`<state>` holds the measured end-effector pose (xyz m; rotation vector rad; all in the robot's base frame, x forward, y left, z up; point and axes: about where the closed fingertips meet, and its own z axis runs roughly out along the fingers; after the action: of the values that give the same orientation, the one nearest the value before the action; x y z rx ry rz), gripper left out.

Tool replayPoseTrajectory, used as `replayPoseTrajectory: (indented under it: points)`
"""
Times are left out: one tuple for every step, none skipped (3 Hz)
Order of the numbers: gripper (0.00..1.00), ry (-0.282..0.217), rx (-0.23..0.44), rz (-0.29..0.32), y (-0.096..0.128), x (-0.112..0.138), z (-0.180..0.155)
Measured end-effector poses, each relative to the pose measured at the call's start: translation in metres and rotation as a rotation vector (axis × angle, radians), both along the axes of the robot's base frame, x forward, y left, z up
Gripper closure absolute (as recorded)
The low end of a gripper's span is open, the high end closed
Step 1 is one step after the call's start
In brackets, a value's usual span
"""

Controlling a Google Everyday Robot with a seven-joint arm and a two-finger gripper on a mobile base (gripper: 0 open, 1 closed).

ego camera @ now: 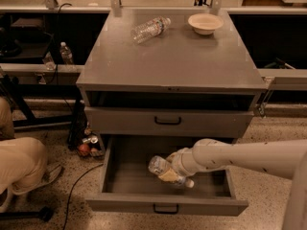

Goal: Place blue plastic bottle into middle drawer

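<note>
The blue plastic bottle (pixel 162 168), clear with a white cap, lies tilted in my gripper (pixel 171 172) inside the open middle drawer (pixel 123 182). The gripper is shut on the bottle and holds it just above the tray floor, cap pointing to the front right. My white arm (pixel 240 158) reaches in from the right. The drawer is pulled out fully, with its low front panel and small black handle (pixel 165 208) towards me.
A slimmer clear bottle (pixel 149 29) lies on the cabinet top beside a pale bowl (pixel 205 23). A closed taller drawer (pixel 168 121) sits above the open one. A person's knee (pixel 21 164) is at the left, with cans (pixel 87 146) and cables on the floor.
</note>
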<state>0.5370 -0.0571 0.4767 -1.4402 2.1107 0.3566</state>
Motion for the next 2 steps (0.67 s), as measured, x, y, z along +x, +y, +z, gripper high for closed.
replayPoseTrajectory:
  points:
    - [1.0,0.024,-0.042,-0.1,-0.004,0.008,-0.044]
    - [1.0,0.039,-0.036,-0.146,-0.002,0.018,-0.069]
